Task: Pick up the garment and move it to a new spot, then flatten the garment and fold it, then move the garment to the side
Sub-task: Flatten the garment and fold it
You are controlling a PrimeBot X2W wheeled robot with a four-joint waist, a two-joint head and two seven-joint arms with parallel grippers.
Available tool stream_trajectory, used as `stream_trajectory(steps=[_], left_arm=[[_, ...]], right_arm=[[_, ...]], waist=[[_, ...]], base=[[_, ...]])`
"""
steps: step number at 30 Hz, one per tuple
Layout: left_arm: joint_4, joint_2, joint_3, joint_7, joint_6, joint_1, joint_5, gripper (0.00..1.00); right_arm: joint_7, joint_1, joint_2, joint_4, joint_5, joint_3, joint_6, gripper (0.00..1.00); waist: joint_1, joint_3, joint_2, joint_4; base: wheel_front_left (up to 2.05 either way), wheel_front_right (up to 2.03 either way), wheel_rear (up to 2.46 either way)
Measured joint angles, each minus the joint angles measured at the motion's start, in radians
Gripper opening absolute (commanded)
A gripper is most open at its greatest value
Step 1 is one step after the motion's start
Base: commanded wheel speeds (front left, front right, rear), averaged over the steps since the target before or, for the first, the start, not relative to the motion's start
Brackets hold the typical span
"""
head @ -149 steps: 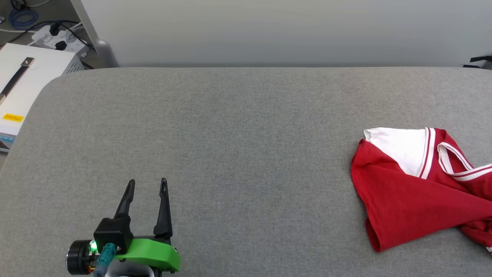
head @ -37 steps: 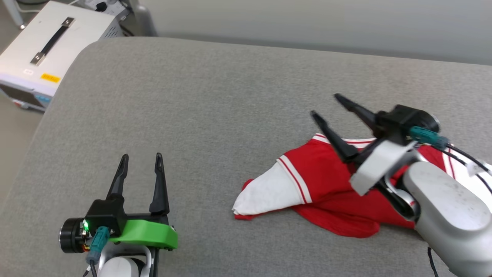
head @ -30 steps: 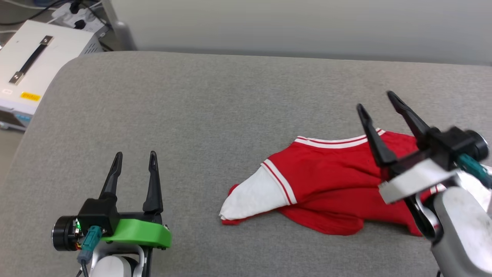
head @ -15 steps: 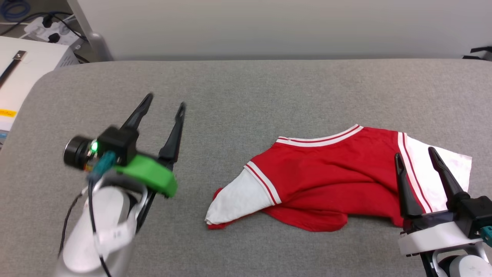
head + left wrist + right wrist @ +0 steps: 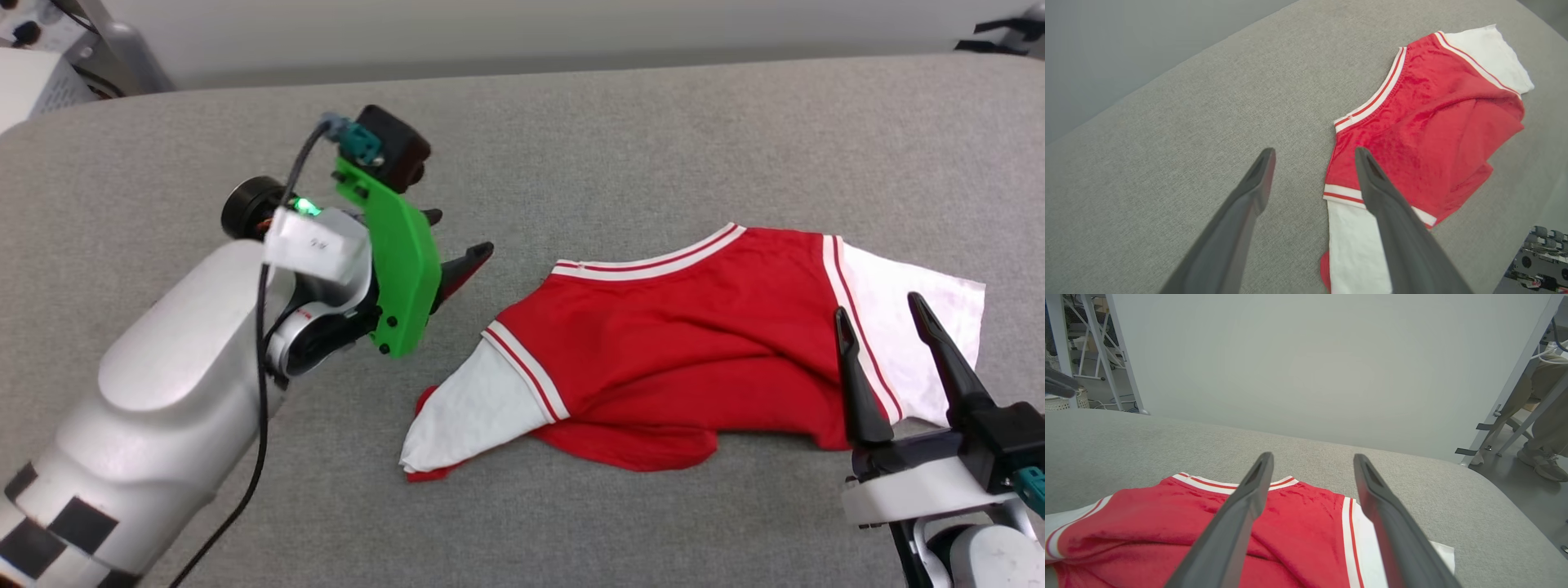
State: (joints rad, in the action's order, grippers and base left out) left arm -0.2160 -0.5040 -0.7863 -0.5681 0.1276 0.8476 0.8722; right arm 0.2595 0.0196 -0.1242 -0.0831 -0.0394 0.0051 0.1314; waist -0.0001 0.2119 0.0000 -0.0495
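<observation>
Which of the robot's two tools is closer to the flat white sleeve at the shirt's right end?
Right. The right tool, open, points across that white sleeve from its near edge; the left tool, also open, is off the shirt's opposite end.

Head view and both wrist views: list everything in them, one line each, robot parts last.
garment: one, red with white sleeves, crumpled on the table.
table: one, grey fabric, under the garment.
wall: one, pale grey, behind the table.
box: one, white, past the table's far left corner.
person's shoe: one, tan, on the floor beside the table.
left gripper: one, dark fingers open, beside the left-hand sleeve.
right gripper: one, dark fingers open, by the right-hand sleeve.
</observation>
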Motion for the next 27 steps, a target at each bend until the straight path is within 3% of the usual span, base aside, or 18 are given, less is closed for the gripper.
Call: stream_trajectory(steps=[7, 10, 15, 23, 24, 25, 27], left_arm=[[-0.052, 0.001, -0.218, -0.130, 0.000, 0.123, 0.064, 1.00], [-0.100, 0.012, -0.329, -0.134, 0.000, 0.162, 0.072, 1.00], [-0.183, 0.030, -0.432, -0.098, 0.000, 0.191, 0.072, 1.00], [-0.200, 0.026, -0.463, -0.119, 0.006, 0.209, 0.035, 1.00], [-0.191, 0.022, -0.461, -0.123, 0.006, 0.209, 0.034, 0.61], [-0.168, 0.012, -0.462, -0.099, 0.006, 0.209, 0.025, 0.00], [-0.152, 0.011, -0.472, -0.070, 0.007, 0.209, 0.018, 0.00]], right_arm=[[0.000, 0.042, 0.008, 0.001, 0.007, 0.010, 0.000, 1.00], [0.000, 0.065, 0.014, 0.001, 0.011, 0.014, 0.000, 1.00], [0.000, 0.095, 0.019, 0.002, 0.011, 0.020, 0.000, 1.00], [0.000, 0.112, 0.028, 0.005, 0.012, 0.024, 0.000, 1.00], [0.000, 0.112, 0.030, 0.005, 0.012, 0.023, 0.000, 1.00], [0.000, 0.113, 0.032, 0.006, 0.013, 0.021, 0.000, 1.00], [0.000, 0.113, 0.036, 0.006, 0.017, 0.020, 0.000, 1.00]], waist=[[0.0000, 0.055, 0.0000, -0.031], [0.0001, 0.089, 0.0000, -0.046], [0.0001, 0.131, 0.0000, -0.065], [0.0000, 0.183, 0.0000, -0.092], [0.0001, 0.186, 0.0000, -0.094], [0.0001, 0.187, 0.0000, -0.093], [0.0001, 0.182, 0.0000, -0.088]], base=[[0.00, 0.00, 0.00], [0.00, 0.00, 0.00], [0.00, 0.00, 0.00], [0.00, 0.00, 0.00], [0.00, 0.00, 0.00], [0.00, 0.00, 0.00], [0.00, 0.00, 0.00]])
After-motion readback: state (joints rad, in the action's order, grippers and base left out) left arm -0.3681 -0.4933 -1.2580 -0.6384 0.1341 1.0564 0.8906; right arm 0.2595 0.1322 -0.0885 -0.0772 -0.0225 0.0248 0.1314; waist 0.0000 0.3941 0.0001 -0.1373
